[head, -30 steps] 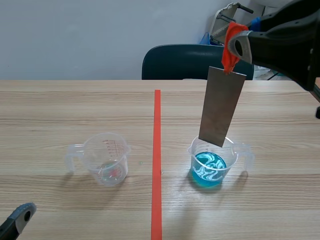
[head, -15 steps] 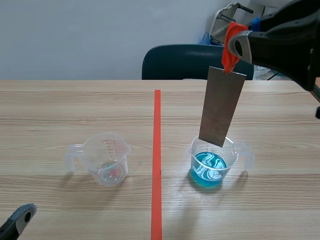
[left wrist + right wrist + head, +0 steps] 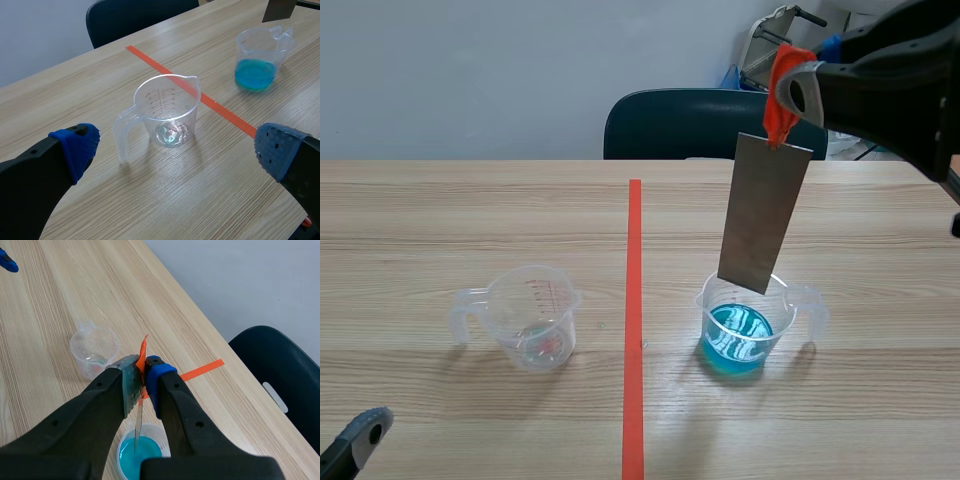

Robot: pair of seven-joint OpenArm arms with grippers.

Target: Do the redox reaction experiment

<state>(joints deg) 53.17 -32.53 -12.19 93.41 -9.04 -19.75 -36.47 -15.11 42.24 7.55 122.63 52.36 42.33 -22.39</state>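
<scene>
A grey metal strip [image 3: 763, 212] with an orange tag at its top hangs from my right gripper [image 3: 786, 95], which is shut on it high above the table. Its lower end hovers just over the rim of a clear beaker of blue liquid [image 3: 748, 325], right of the tape line. In the right wrist view the metal strip [image 3: 138, 425] shows edge-on between the fingers, above the blue beaker [image 3: 141, 452]. A second clear beaker [image 3: 531, 317], almost empty, stands left of the line. It sits ahead of my open left gripper [image 3: 172, 145], as the near-empty beaker [image 3: 167, 116].
An orange-red tape line [image 3: 634, 320] runs down the table's middle. A dark blue chair [image 3: 695, 124] stands behind the far edge. My left gripper's fingertip [image 3: 360, 433] shows low at the near left corner. Bare wood lies between and around the beakers.
The arms and the strip have kept still. The white swirls on the blue liquid's surface have faded.
</scene>
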